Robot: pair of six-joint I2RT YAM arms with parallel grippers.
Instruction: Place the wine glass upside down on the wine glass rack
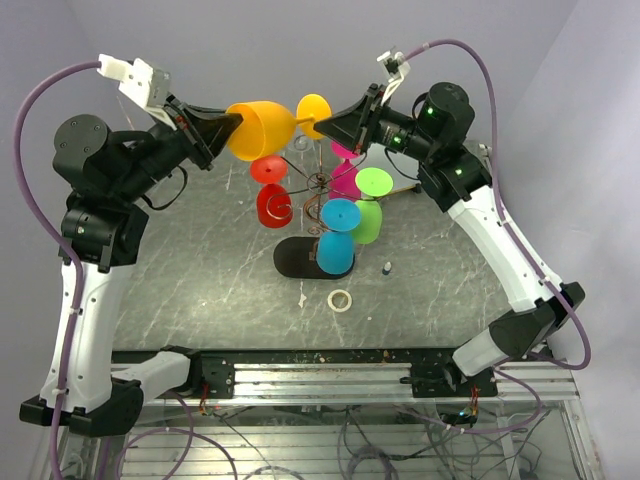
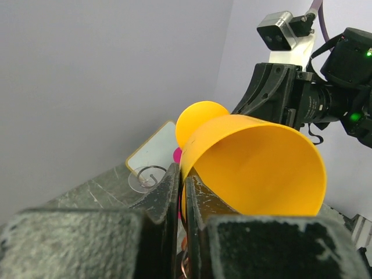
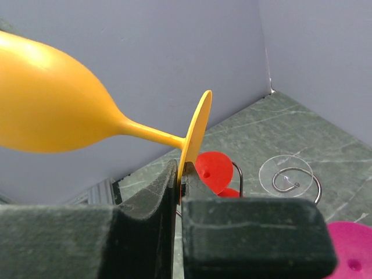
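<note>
An orange wine glass [image 1: 262,128] lies sideways in the air above the wine glass rack [image 1: 318,182], held at both ends. My left gripper [image 1: 232,122] is shut on the rim of its bowl [image 2: 256,163]. My right gripper [image 1: 325,122] is shut on the edge of its round foot [image 3: 195,135]. The rack is a thin dark wire stand on a black oval base [image 1: 296,258]. Red [image 1: 272,205], blue [image 1: 336,240], green [image 1: 368,222] and pink [image 1: 345,178] glasses hang on it upside down.
A white ring [image 1: 340,300] and a small dark piece [image 1: 386,267] lie on the grey marble table in front of the rack. A clear disc with a wire hook [image 3: 286,178] sits behind the rack. A yellow-edged white board [image 2: 156,148] lies at the back wall.
</note>
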